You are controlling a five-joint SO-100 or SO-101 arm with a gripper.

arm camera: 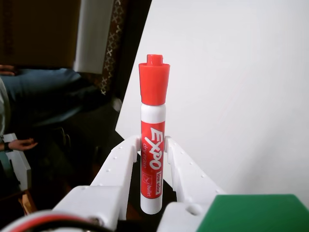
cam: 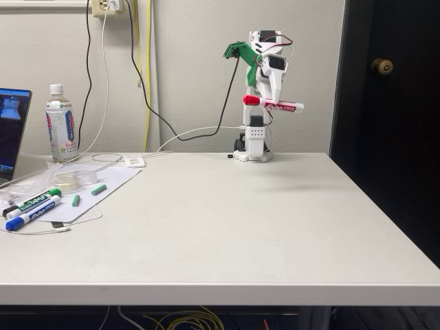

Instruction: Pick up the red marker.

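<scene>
The red marker hangs level in the air at the back of the table, well above the tabletop, its red cap pointing left in the fixed view. My gripper is shut on its white barrel, with the arm folded upright over its base. In the wrist view the red marker stands across the frame, cap at the top, pinched between the two white fingers at its red label, with my gripper closed around it.
A green-capped marker and a blue-capped marker lie at the table's left edge near loose green caps, a clear dish, a water bottle and a laptop. Cables run behind the arm's base. A person's hand sits left in the wrist view.
</scene>
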